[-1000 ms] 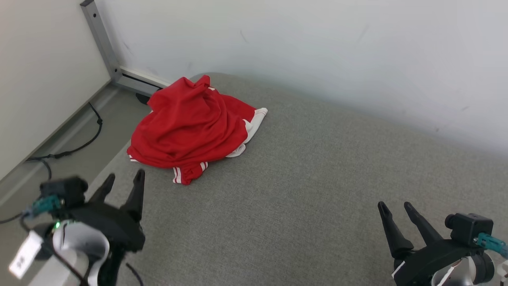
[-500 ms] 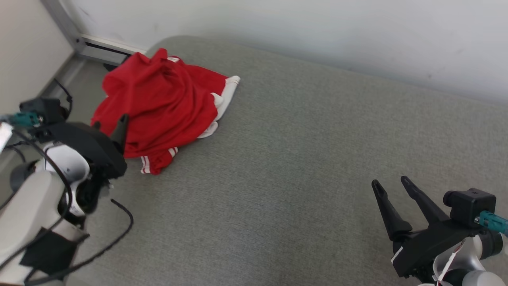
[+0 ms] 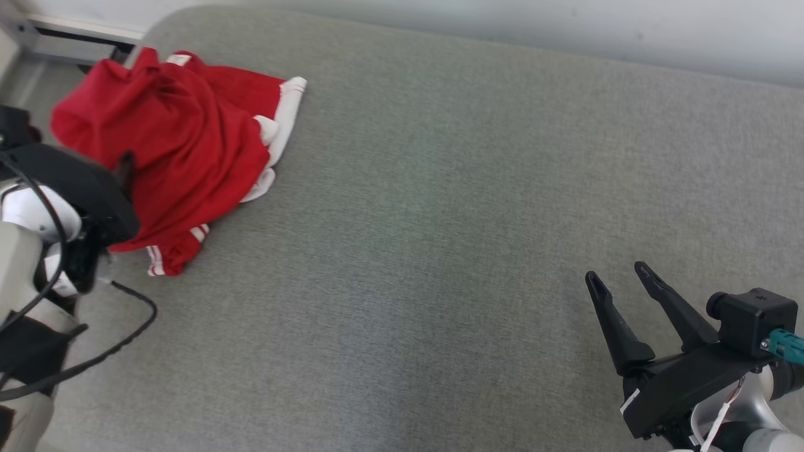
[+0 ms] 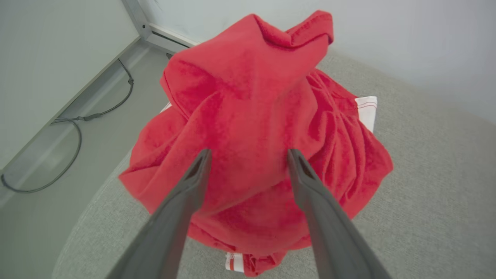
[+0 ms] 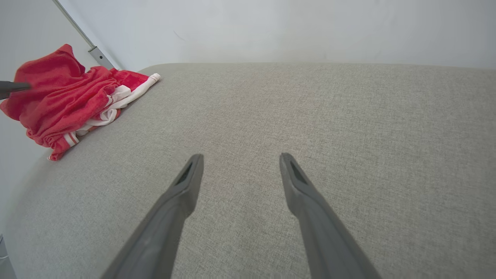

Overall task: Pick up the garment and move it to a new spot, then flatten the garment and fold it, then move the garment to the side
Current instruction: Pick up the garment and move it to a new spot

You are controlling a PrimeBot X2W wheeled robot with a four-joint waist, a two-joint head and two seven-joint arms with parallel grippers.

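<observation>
Bright red garment, white bands and thin red lines at its edges. Plain speckled grey cushion under the garment. White wall behind the garment. Black cable beside the garment. Dark grey left gripper and right gripper.

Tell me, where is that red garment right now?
The red garment lies crumpled at the far left corner of the grey padded surface in the head view, just ahead of the open left hand.

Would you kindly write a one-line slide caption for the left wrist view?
Open left gripper poised at a crumpled red garment on the grey cushion.
</observation>
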